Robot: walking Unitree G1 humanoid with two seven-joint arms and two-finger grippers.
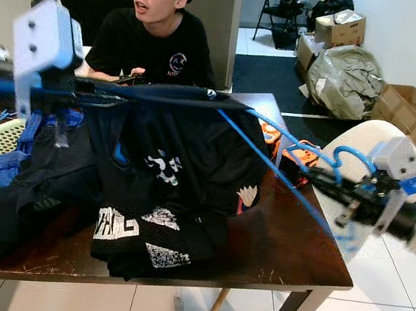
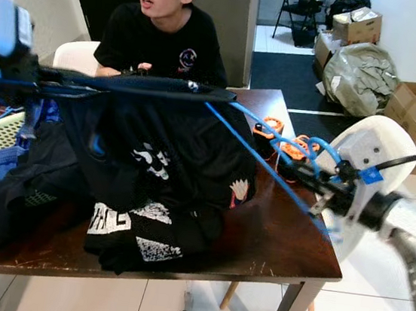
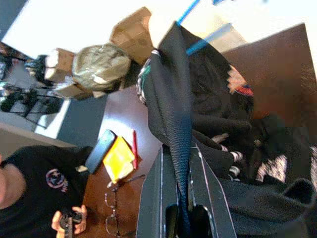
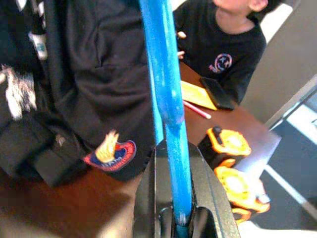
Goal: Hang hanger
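Here, above the table: left gripper pinches the black shirt (draped). Right gripper clamps the blue hanger.

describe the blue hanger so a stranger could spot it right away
Start at the brown wooden table heaped with dark clothes. Above it a black shirt hangs from the left gripper. The blue hanger is the thin bright rod slanting from the shirt's shoulder to the right gripper, unlike the orange tape measures behind.

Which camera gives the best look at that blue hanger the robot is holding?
The left eye view: the blue hanger runs across the table between both grippers. The right eye view shows much the same. The right wrist view has a close stretch of it; the left wrist view, short blue bits.
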